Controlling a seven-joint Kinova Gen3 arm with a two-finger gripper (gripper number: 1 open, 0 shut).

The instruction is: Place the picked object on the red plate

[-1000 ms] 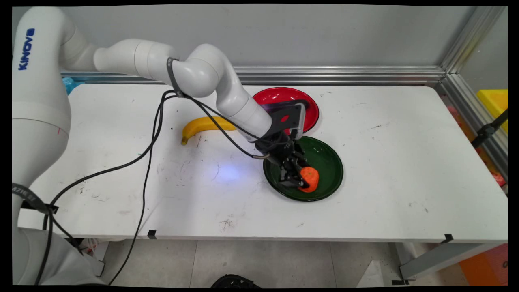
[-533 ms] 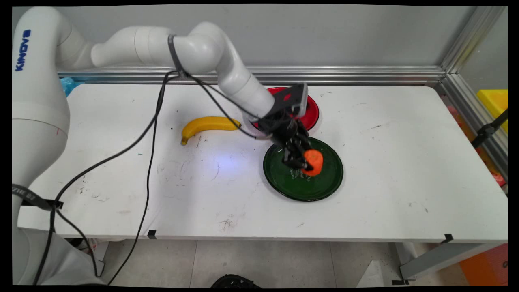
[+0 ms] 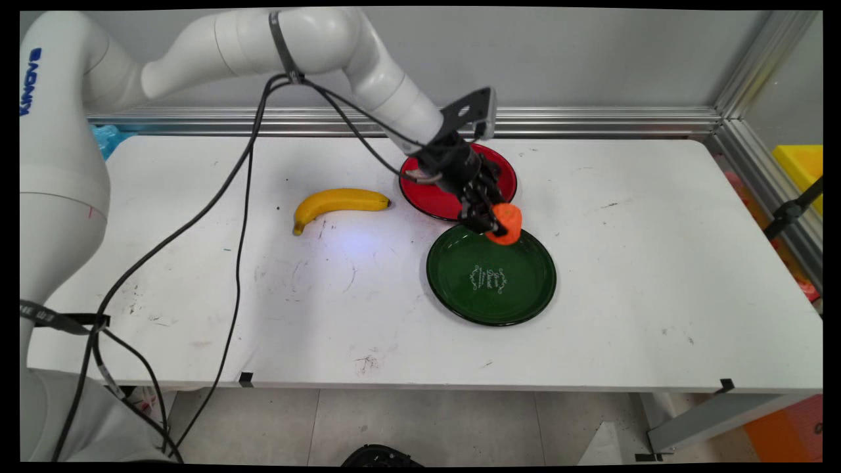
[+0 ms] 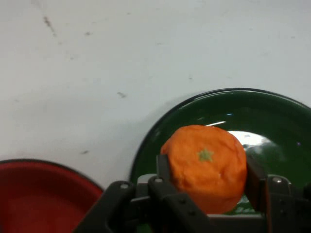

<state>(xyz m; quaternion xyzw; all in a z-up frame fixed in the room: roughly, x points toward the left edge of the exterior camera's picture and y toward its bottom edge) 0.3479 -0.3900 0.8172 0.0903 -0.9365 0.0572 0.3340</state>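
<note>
- The end effector (image 3: 494,222) is gripping an orange (image 3: 506,223), its two fingers pressing the fruit's opposite sides, which is why the orange is hanging in the air and not lying on anything
- In the hand view the orange (image 4: 204,167) is sitting squarely between the fingers (image 4: 164,171) with its small green stem mark facing the camera
- The orange is hovering over the far rim of the green plate (image 3: 491,274), close to where that plate is nearly meeting the red plate (image 3: 427,194) behind it
- The green plate is showing nothing but a pale printed emblem at its centre; the red plate is partly hiding behind the wrist
- A banana (image 3: 335,202) is lying on the white tabletop (image 3: 657,263) to the left of the red plate, well apart from the end effector
- Black cables are drooping from the arm across the tabletop's left part
</note>
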